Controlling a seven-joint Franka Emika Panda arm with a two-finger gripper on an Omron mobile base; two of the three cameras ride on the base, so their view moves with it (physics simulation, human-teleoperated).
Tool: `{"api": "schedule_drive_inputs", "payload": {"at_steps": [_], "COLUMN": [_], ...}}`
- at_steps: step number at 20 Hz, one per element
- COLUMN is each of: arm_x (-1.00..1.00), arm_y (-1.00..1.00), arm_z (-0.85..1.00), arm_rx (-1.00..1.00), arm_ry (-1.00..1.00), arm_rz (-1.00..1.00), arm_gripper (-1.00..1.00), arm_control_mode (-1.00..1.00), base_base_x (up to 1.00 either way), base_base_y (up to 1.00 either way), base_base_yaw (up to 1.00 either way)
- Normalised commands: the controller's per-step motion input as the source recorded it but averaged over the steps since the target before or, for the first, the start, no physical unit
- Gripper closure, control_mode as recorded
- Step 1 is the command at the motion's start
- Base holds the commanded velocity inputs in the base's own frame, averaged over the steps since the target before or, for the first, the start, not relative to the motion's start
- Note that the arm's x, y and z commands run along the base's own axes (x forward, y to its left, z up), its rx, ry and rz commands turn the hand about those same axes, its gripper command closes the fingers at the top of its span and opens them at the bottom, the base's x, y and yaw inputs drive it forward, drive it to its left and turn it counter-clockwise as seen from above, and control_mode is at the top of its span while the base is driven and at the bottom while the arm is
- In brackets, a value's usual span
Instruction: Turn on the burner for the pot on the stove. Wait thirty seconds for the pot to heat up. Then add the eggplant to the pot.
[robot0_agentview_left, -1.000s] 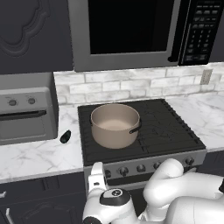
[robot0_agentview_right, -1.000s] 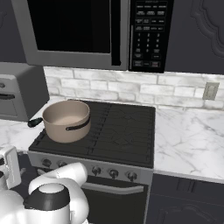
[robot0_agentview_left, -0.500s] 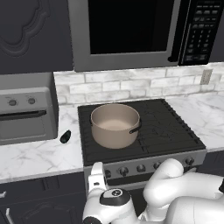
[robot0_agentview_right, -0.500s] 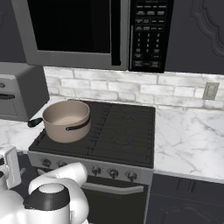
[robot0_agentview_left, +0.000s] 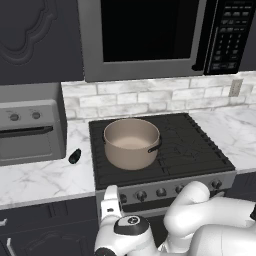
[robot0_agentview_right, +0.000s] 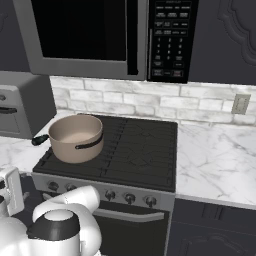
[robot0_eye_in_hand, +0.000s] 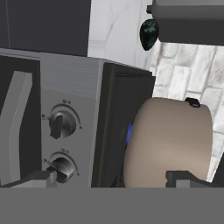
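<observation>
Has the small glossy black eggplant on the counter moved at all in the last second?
No. The small glossy black eggplant lies on the marble counter in the same spot, between the grey toaster oven and the black grated stove.

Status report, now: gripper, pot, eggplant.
Gripper open, empty, low at the stove front by the knobs. Pot on front-left burner. Eggplant on counter, left of stove.
</observation>
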Motion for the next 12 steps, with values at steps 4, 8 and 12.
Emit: {"api": "schedule_drive_inputs", "payload": {"at_steps": [4,8,12], "arm_x": [0.00,0.00,0.00], "arm_y": [0.00,0.00,0.00], "arm_z": [0.00,0.00,0.00], "arm_rx": [0.00,0.00,0.00], "arm_ry": [0.00,0.00,0.00], "arm_rz": [0.00,0.00,0.00], "arm_gripper": [-1.00,-1.00,-1.00], "arm_control_mode": [-1.00,-1.00,-1.00], "base_base_x": [0.00,0.00,0.00], "base_base_y": [0.00,0.00,0.00], "base_base_yaw": [0.00,0.00,0.00]}}
